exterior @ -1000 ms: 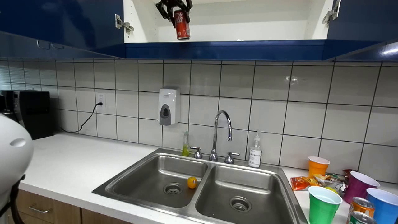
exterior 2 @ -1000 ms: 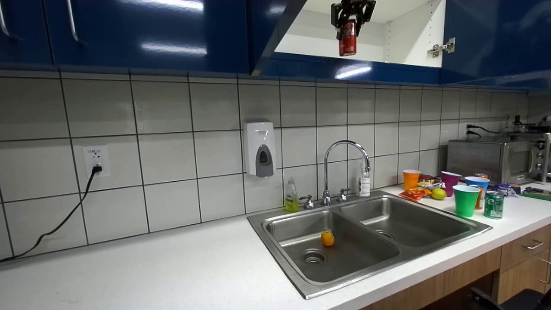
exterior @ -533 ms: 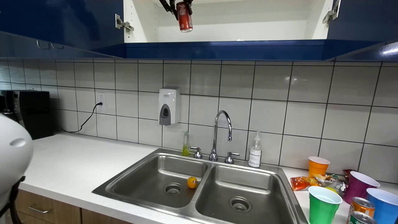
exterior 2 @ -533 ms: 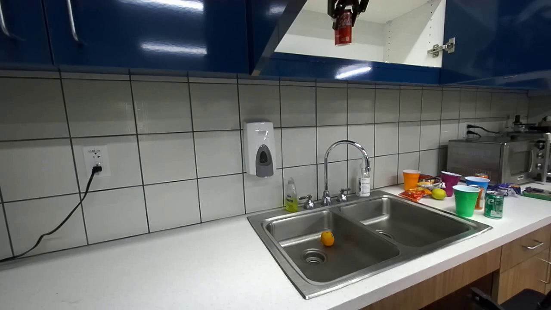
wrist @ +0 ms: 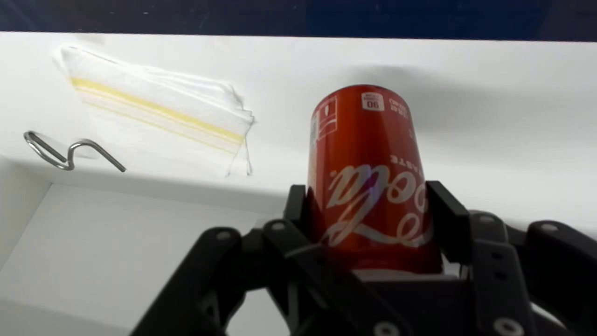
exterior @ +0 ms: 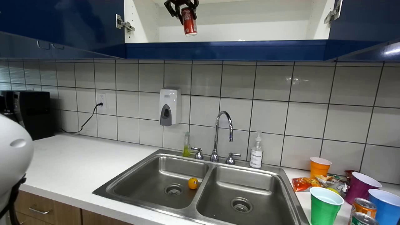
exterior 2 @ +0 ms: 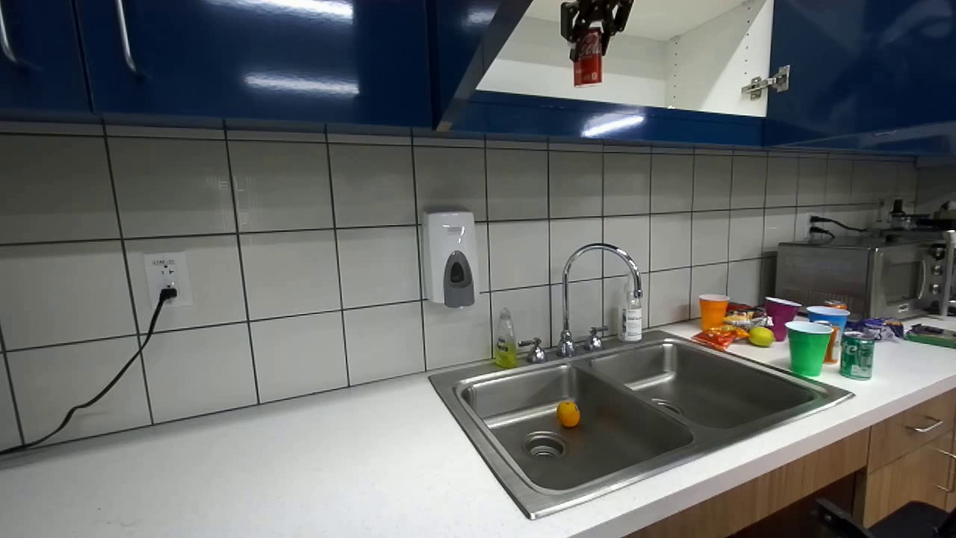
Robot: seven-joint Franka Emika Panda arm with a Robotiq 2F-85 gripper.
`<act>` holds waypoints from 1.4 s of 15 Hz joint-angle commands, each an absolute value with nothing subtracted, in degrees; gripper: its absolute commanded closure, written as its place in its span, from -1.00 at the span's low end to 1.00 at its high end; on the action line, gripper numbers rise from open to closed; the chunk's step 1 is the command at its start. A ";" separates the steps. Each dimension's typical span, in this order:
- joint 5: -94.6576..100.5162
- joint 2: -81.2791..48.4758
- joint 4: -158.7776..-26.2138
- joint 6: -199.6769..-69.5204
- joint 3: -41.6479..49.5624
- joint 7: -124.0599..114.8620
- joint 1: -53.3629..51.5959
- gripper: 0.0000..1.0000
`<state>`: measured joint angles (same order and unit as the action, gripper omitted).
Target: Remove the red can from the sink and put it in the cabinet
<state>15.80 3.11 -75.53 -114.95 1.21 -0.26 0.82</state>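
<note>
The red can (exterior: 189, 23) is in my gripper (exterior: 188, 17), clear of the sink (exterior: 282, 187). In the wrist view the gripper (wrist: 366, 200) is shut on its sides, and the can (wrist: 364, 135) points bottom end away from me. The can (exterior 2: 588, 67) also shows in an exterior view, slightly tilted, at the open cabinet (exterior 2: 597, 119). It is above the cabinet's blue bottom edge (exterior: 225, 50). In the wrist view the white cabinet floor (wrist: 280, 88) lies beneath it, with a shadow beside the can. A gap to the floor seems to show; its size I cannot tell.
A clear bag with a yellow strip (wrist: 158, 112) and a bent metal wire (wrist: 70, 154) lie on the cabinet floor. Open blue doors (exterior: 62, 28) flank the opening, with hinges (exterior: 125, 24) sticking out. An orange ball-like thing (exterior: 193, 183) lies in the sink by the drain.
The gripper and can rose, then came down a little. They shifted right in an exterior view and left in the other exterior view, deeper into the cabinet. The grip stayed shut.
</note>
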 commanded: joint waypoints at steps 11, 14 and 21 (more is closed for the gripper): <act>14.50 -7.24 -61.04 -113.90 2.63 1.96 1.28 0.20; 13.63 -9.19 -58.46 -112.89 2.82 2.28 1.30 0.20; 11.12 -12.45 -53.49 -107.99 2.85 2.51 1.46 0.20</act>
<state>13.07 -10.17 -58.77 -111.48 2.93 0.23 0.82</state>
